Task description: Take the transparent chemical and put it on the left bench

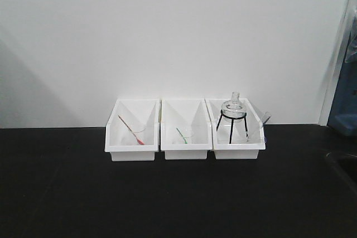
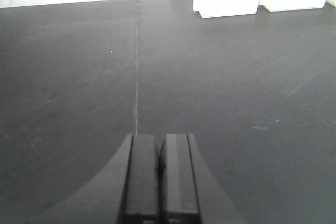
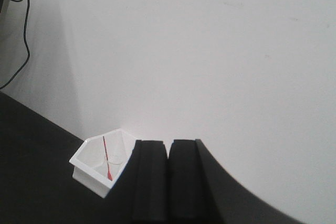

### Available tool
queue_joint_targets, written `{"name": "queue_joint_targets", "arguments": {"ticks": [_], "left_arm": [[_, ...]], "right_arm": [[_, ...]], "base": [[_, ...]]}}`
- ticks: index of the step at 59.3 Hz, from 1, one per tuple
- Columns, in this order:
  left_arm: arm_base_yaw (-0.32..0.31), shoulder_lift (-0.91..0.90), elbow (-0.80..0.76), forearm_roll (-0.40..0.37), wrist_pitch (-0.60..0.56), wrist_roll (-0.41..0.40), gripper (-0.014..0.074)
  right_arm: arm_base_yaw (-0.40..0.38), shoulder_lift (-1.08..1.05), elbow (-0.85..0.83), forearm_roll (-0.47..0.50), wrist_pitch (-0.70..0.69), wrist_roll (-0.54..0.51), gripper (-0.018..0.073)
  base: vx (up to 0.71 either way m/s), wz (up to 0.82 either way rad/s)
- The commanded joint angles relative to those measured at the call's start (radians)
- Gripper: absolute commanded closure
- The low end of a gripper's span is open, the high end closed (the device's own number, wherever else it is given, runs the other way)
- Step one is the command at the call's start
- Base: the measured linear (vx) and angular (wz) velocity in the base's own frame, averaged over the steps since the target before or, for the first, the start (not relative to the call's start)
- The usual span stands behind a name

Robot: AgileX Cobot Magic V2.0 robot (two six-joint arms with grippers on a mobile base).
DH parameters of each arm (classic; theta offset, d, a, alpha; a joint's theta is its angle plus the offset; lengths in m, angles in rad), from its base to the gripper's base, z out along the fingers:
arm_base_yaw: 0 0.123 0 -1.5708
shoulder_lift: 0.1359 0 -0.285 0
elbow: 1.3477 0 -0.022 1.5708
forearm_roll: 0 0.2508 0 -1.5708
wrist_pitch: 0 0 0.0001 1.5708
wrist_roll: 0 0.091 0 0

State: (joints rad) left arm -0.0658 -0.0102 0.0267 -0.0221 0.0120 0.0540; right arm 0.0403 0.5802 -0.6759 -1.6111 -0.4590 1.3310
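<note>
The left bench is a matte black countertop against a white wall, with three white open-front bins. A slim clear pipette leans at the right side of the right bin; it is faint and hard to make out. Neither gripper shows in the front view. My left gripper is shut and empty, low over the bare black bench, well short of the bins. My right gripper is shut and empty, facing the white wall with the left bin to its left.
The left bin holds a red pipette in a small beaker, and the middle bin a green one. A glass burner on a black tripod stands in the right bin. A recess lies at the bench's right end. A seam runs across the bench.
</note>
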Motion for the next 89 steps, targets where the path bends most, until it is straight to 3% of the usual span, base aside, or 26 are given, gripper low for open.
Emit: {"name": "queue_joint_targets", "arguments": {"ticks": [1,5,8,12,14,17,22,26,32,40,46,53,58,62,70,89], "left_arm": [[-0.002,-0.019,0.016,-0.001,-0.078,-0.008,0.06],[-0.002,-0.019,0.016,-0.001,-0.078,-0.008,0.06],[-0.002,-0.019,0.016,-0.001,-0.078,-0.008,0.06],[-0.002,-0.019,0.016,-0.001,-0.078,-0.008,0.06],[-0.002,-0.019,0.016,-0.001,-0.078,-0.008,0.06],[-0.002,-0.019,0.016,-0.001,-0.078,-0.008,0.06],[-0.002,-0.019,0.016,-0.001,-0.078,-0.008,0.06],[-0.002,-0.019,0.016,-0.001,-0.078,-0.008,0.06],[-0.002,-0.019,0.016,-0.001,-0.078,-0.008,0.06],[-0.002,-0.019,0.016,-0.001,-0.078,-0.008,0.06],[-0.002,-0.019,0.016,-0.001,-0.078,-0.008,0.06],[-0.002,-0.019,0.016,-0.001,-0.078,-0.008,0.06],[-0.002,-0.019,0.016,-0.001,-0.078,-0.008,0.06],[-0.002,-0.019,0.016,-0.001,-0.078,-0.008,0.06],[-0.002,-0.019,0.016,-0.001,-0.078,-0.008,0.06],[-0.002,-0.019,0.016,-0.001,-0.078,-0.008,0.06]], "right_arm": [[-0.008,-0.013,-0.027,0.03,0.043,-0.013,0.0566],[-0.008,-0.013,-0.019,0.134,0.1,-0.059,0.0566],[-0.008,-0.013,-0.008,0.294,0.189,-0.182,0.0566],[-0.008,-0.013,0.005,0.656,0.393,-0.444,0.0566],[-0.008,-0.009,0.003,0.889,0.544,-0.601,0.0566],[-0.012,-0.008,0.0,1.097,0.706,-0.822,0.0566],[-0.013,-0.001,0.004,1.312,0.907,-1.152,0.0566],[-0.013,0.0,0.022,1.431,0.944,-1.287,0.0566],[-0.013,-0.005,0.092,1.587,0.86,-1.386,0.0566],[-0.009,-0.106,0.292,1.684,0.603,-1.377,0.0566],[-0.009,-0.213,0.474,1.69,0.418,-1.324,0.0566],[-0.007,-0.342,0.651,1.688,0.304,-1.275,0.0566],[-0.007,-0.421,0.717,1.684,0.292,-1.271,0.0566],[-0.007,-0.489,0.711,1.661,0.382,-1.284,0.0566],[-0.007,-0.608,0.713,1.624,0.435,-1.278,0.0566],[0.001,-0.603,0.714,1.611,0.441,-1.274,0.0566]], "base": [[0.0,0.0],[0.0,0.0],[0.0,0.0],[0.0,0.0],[0.0,0.0],[0.0,0.0],[0.0,0.0],[0.0,0.0],[0.0,0.0],[0.0,0.0],[0.0,0.0],[0.0,0.0],[0.0,0.0],[0.0,0.0],[0.0,0.0],[0.0,0.0]]}}
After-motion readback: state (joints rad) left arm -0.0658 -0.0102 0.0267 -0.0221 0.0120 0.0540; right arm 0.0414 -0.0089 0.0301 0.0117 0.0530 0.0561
